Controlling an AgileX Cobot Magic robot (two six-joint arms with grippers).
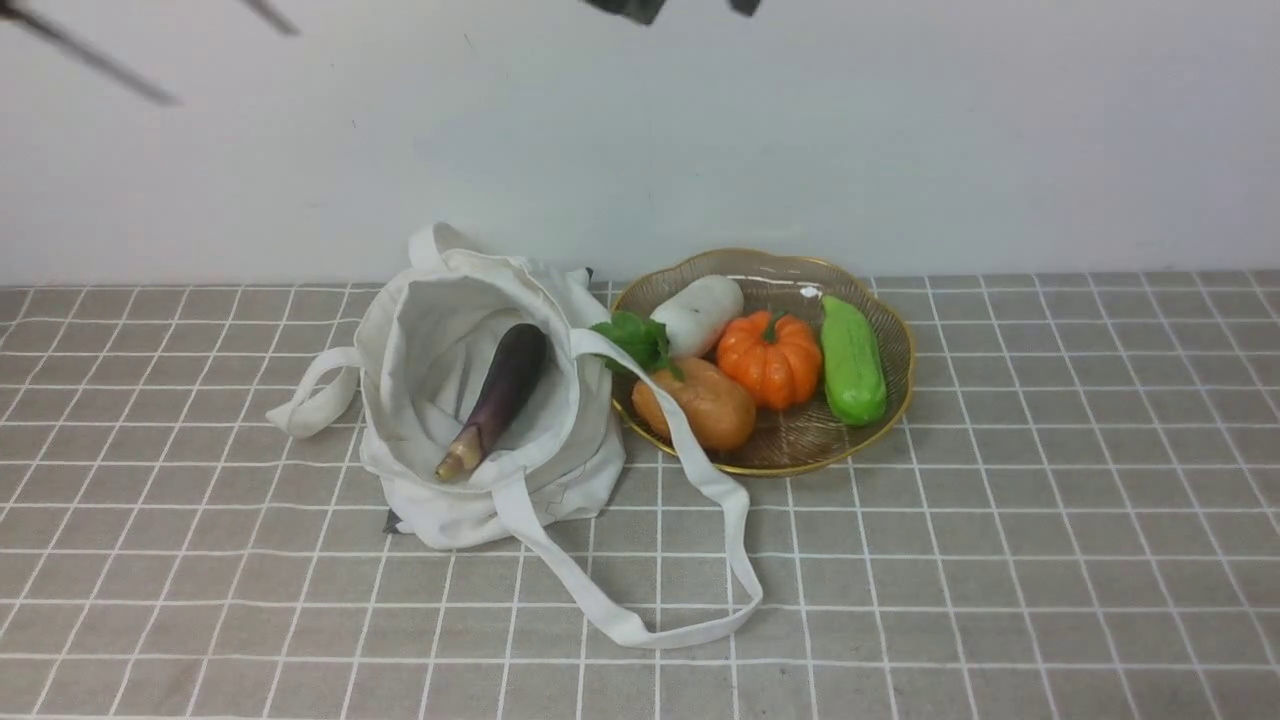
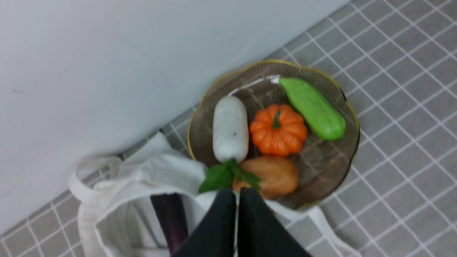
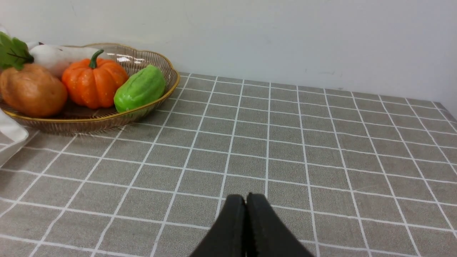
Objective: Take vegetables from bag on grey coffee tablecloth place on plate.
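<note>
The dark-purple eggplant (image 1: 500, 395) lies inside the open off-white bag (image 1: 420, 330) on the grey checked tablecloth (image 1: 1000, 520), pale stem end toward me. The green gourd (image 1: 852, 360) lies on the right side of the gold-rimmed plate (image 1: 800, 465). In the left wrist view my left gripper (image 2: 237, 192) is shut and empty, hovering above the bag (image 2: 125, 185) edge, with the eggplant (image 2: 171, 217), plate (image 2: 321, 167) and gourd (image 2: 314, 109) below. My right gripper (image 3: 246, 198) is shut and empty over bare cloth, right of the plate (image 3: 107, 119) and gourd (image 3: 141, 87).
The plate also holds a white radish (image 1: 700, 312) with green leaves (image 1: 635, 340), an orange pumpkin (image 1: 770, 358) and a brown potato (image 1: 700, 403). One bag strap (image 1: 690, 600) crosses the plate's rim and loops on the cloth in front. A white wall stands close behind.
</note>
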